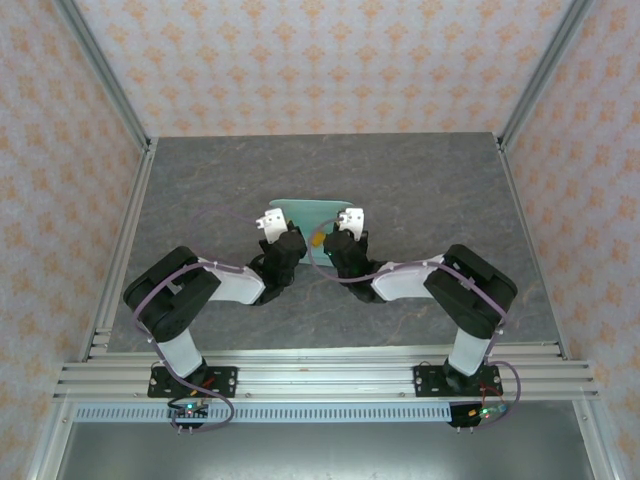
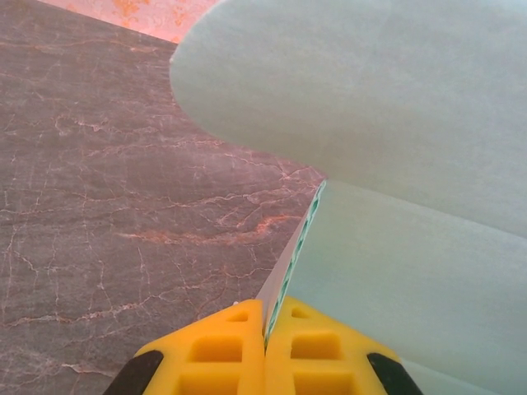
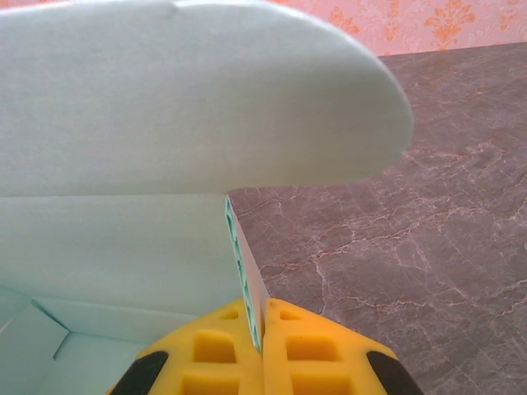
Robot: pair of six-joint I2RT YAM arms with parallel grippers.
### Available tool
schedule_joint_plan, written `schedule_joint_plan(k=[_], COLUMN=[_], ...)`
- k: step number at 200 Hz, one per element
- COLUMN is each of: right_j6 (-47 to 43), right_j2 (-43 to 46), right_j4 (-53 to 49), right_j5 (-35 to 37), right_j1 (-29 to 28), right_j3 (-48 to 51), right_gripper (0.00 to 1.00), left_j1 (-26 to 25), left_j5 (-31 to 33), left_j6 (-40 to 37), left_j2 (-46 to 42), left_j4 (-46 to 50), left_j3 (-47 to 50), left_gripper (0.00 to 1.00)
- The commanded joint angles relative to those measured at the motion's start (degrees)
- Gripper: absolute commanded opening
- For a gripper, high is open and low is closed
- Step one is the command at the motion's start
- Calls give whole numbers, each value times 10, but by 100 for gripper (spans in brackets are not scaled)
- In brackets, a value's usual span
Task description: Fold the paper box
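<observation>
While both arms are bent at the elbow and angled inward toward 12 o'clock, the paper box (image 1: 308, 212) is held between them near the middle of the grey marbled counter (image 1: 430, 180). The left hand (image 2: 265, 321) is closed on a thin side wall of the box. The wall's corrugated edge is pinched upright between the yellow fingers (image 2: 222, 350), and almost no gap is left between the pads. The right hand (image 3: 262, 321) is clamped likewise on the opposite wall.

Seen from above, the left hand is placed at 9 o'clock of the box and the right hand at 3 o'clock, with the two wrists turned toward each other. A broad rounded flap (image 3: 189, 90) is raised above the grasped wall in each wrist view. Part of the pale interior, with a folded corner, is shown at 7 o'clock in the right wrist view. Whether the box is resting on the counter or is lifted just off it cannot be told.
</observation>
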State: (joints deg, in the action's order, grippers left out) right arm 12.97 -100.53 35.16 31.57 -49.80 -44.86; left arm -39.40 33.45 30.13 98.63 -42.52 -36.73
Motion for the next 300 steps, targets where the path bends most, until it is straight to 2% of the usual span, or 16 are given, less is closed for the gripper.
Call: schedule_joint_plan(k=[1, 38, 99, 135, 194, 254, 300], right_j6=[75, 112, 167, 91, 4, -17, 2], right_j2=[8, 11, 1, 8, -5, -26, -39], right_j4=[-43, -77, -93, -40, 71, 153, 181], right_j5=[83, 117, 135, 153, 115, 85, 86], right_j1=[2, -3, -5, -5, 10, 9, -5], right_j3=[-6, -9, -19, -13, 17, 60, 77], right_gripper=[0, 0, 0, 0, 0, 0, 0], left_j1=[9, 5, -11, -24, -28, -40, -44], left_j5=[51, 52, 52, 57, 75, 84, 92], left_j6=[24, 23, 32, 32, 29, 12, 9], left_j2=[11, 4, 4, 4, 33, 62, 71], left_j4=[35, 29, 24, 26, -1, -56, -73], left_j3=[27, 36, 44, 36, 23, 44, 54], left_gripper=[0, 0, 0, 0, 0, 0, 0])
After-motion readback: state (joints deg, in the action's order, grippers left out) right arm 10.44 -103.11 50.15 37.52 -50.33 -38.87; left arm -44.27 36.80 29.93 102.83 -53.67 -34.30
